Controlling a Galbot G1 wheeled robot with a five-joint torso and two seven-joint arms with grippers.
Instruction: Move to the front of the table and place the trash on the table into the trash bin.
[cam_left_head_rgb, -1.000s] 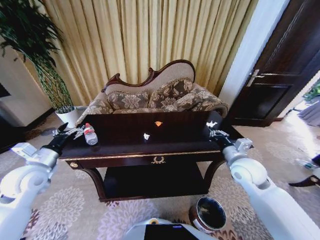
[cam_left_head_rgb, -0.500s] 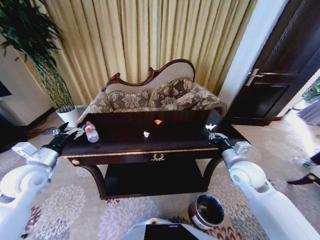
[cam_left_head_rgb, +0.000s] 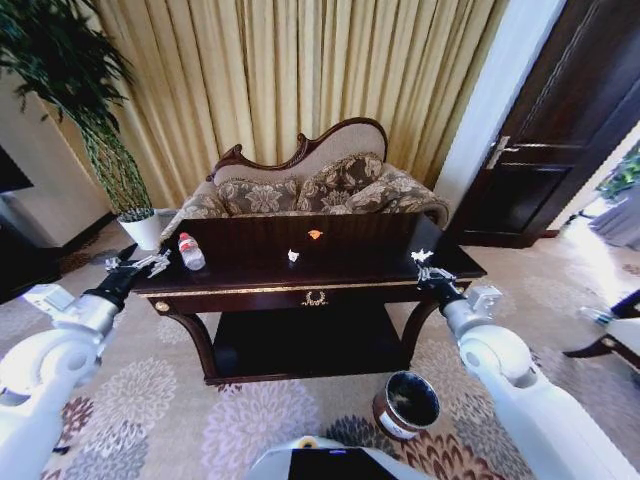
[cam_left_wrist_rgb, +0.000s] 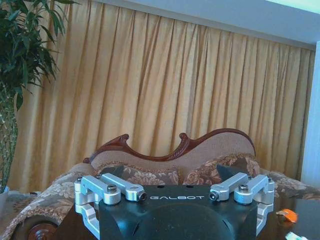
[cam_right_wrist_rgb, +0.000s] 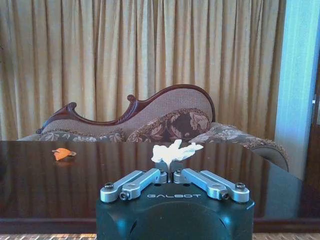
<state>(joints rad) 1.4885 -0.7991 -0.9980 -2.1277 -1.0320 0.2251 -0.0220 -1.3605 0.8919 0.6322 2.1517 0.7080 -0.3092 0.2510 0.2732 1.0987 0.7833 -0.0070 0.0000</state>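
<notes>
The other trash (bottle (cam_left_head_rgb: 190, 251), two scraps (cam_left_head_rgb: 293, 256)) lay untouched on the table (cam_left_head_rgb: 300, 280); the view had backed off. Left gripper (cam_left_head_rgb: 138, 264) spread empty, right gripper (cam_left_head_rgb: 432, 272) clenched on a white scrap.

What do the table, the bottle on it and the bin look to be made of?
Table: dark wood, probably lacquered; its top mirrors the sofa, with gold-coloured trim. Bottle: clear plastic by its see-through body, red cap, printed label. Bin: dark brown shell, material unclear, with a glossy black liner that looks like plastic film.
</notes>
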